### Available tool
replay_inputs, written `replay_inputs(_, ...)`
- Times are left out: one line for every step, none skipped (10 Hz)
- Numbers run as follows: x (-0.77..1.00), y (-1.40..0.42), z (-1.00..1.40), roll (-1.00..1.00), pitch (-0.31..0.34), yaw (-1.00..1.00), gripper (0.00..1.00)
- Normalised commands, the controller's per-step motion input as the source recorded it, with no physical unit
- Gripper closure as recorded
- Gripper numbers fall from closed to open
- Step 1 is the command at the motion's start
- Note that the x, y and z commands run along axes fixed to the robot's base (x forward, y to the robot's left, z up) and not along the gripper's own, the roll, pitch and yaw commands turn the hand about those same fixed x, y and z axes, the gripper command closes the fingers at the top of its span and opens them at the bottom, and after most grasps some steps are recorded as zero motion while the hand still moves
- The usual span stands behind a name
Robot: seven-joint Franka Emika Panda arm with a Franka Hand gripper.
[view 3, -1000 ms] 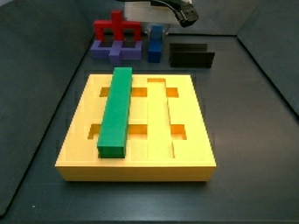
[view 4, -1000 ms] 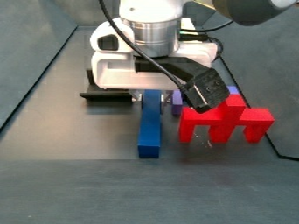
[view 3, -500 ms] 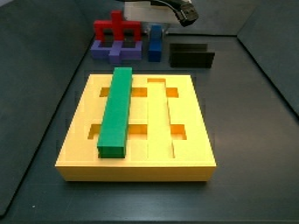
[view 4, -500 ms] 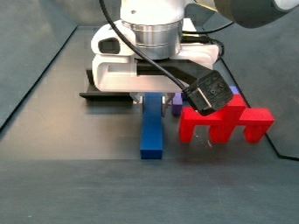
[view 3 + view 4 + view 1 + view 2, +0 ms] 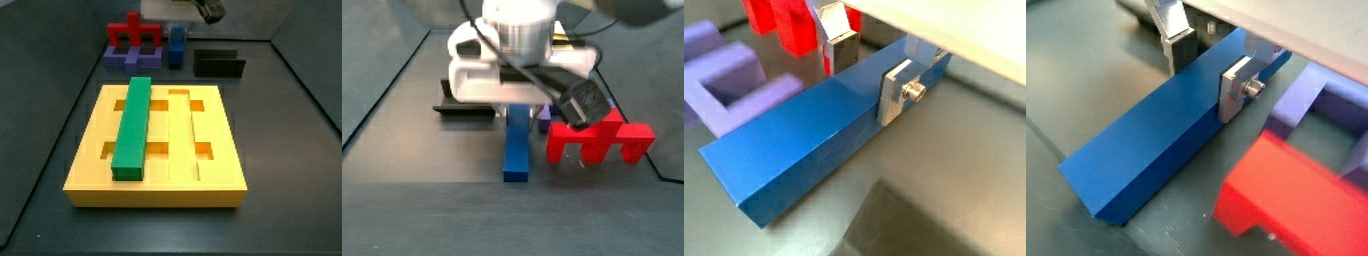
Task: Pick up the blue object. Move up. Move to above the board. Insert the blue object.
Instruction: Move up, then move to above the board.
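Gripper (image 5: 869, 62) low at far end of table, silver fingers (image 5: 898, 88) flanking blue bar (image 5: 824, 128), seemingly pinching its sides. Bar beside red piece (image 5: 599, 142), yellow board (image 5: 158, 150) well apart. Best: confirm firm grip, lift straight, avoid red piece.

Your gripper (image 5: 867, 58) has flat silver finger plates (image 5: 1237, 88), one fixed with a round screw. Its body (image 5: 492, 78) is white under a ribbed silver wrist, with black cables (image 5: 543, 76) looping to a black camera (image 5: 580, 104).
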Motion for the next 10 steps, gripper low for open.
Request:
replay_inputs(0.01,-0.02,0.72,0.00,0.042,0.03,1.00)
replay_inputs(0.05,-0.03,0.25,0.05,0.067,0.02,1.00)
replay_inputs(0.00,0.00,1.40,0.00,0.000,0.00,1.00)
replay_inputs(-0.01,0.01,1.40,-0.02,0.009,-0.01,1.00)
replay_inputs(-0.04,0.00,1.40,0.02,0.029,0.00,1.00)
replay_inputs(-0.02,-0.01,1.40,0.04,0.003,0.01,1.00)
replay_inputs(-0.01,0.00,1.40,0.01,0.039,0.00,1.00)
replay_inputs(-0.01,0.01,1.40,0.00,0.053,0.00,1.00)
replay_inputs(-0.01,0.00,1.40,0.01,0.068,0.01,1.00)
replay_inputs(0.02,0.00,0.66,0.01,0.075,0.01,1.00)
